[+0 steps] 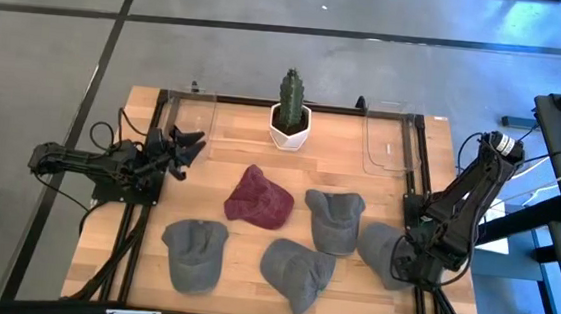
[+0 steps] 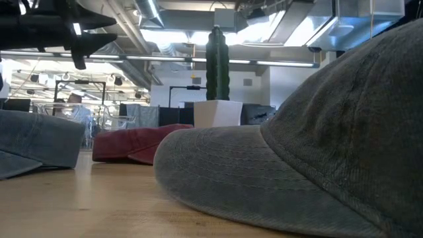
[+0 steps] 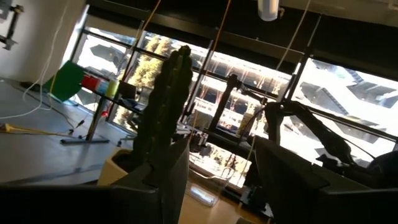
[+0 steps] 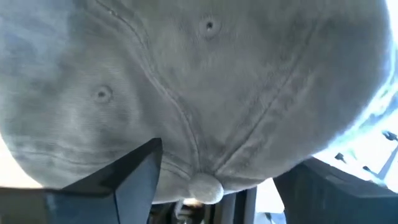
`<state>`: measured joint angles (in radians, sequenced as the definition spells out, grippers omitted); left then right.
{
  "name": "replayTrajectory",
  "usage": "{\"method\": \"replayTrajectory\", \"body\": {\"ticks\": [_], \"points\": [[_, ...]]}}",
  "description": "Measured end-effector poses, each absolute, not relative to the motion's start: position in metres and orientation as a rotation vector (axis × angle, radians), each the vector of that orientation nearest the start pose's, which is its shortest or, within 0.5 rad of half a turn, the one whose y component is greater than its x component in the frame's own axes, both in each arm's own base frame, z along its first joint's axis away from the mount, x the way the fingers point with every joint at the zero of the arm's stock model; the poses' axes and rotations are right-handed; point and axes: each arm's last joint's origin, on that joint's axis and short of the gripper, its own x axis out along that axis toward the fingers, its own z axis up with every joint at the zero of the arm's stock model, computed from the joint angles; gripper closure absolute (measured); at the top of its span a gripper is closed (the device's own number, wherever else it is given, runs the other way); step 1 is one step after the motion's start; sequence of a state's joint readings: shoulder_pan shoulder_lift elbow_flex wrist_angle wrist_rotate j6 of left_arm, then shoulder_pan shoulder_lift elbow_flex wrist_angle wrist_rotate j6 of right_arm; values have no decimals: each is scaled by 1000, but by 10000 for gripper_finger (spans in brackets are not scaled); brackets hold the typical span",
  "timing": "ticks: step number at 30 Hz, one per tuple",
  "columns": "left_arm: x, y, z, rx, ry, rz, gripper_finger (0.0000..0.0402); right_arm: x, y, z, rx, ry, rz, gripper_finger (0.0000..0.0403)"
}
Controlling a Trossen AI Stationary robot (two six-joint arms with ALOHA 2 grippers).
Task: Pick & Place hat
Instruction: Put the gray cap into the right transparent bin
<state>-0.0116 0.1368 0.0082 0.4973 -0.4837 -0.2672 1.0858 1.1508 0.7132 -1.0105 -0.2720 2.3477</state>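
At the left edge of the wooden worktop [image 1: 232, 138] we see the left gripper [image 1: 189, 148] raised above the surface, its two dark fingers [image 3: 163, 180] spread apart with nothing between them; its wrist view looks past them at the cactus [image 1: 289, 94] in its white pot [image 1: 289, 130], which stands at the middle of the far edge. Moving right, a grey hat [image 1: 194, 253] lies near the near left corner, and a dark red hat [image 1: 258, 198] sits toward the middle of the worktop. Another grey hat [image 1: 297, 270] lies by the near edge at the centre, with a further grey hat [image 1: 333, 219] just beyond it. At the right edge, the right gripper [image 1: 408, 259] is down low against the rightmost grey hat [image 1: 379, 249]. In its wrist view that hat's crown [image 4: 199, 87] fills the picture, top button [image 4: 204, 187] showing between the two fingers [image 4: 134, 171], which stand apart on either side of the fabric. We cannot tell whether they press the cloth or merely bracket it.
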Motion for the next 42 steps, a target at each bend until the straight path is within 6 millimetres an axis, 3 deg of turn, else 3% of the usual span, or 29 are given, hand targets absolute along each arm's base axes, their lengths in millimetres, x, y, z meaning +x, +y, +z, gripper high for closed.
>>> {"method": "replayTrajectory", "body": {"ticks": [5,16,20,25,32,42], "points": [[96,14,201,-359,-427,465,221,73,155,200,1067,1625,-933,173],[95,15,201,-343,-424,525,222,72,153,200,1038,1641,-932,336],[95,15,201,-342,-424,525,221,74,155,208,1046,1631,-915,379],[95,15,201,-342,-424,526,221,77,160,232,1051,1609,-858,391],[95,15,200,-341,-421,526,222,83,158,284,1054,1414,-779,393],[95,15,200,-340,-421,522,220,92,128,357,987,1041,-687,391]]}}
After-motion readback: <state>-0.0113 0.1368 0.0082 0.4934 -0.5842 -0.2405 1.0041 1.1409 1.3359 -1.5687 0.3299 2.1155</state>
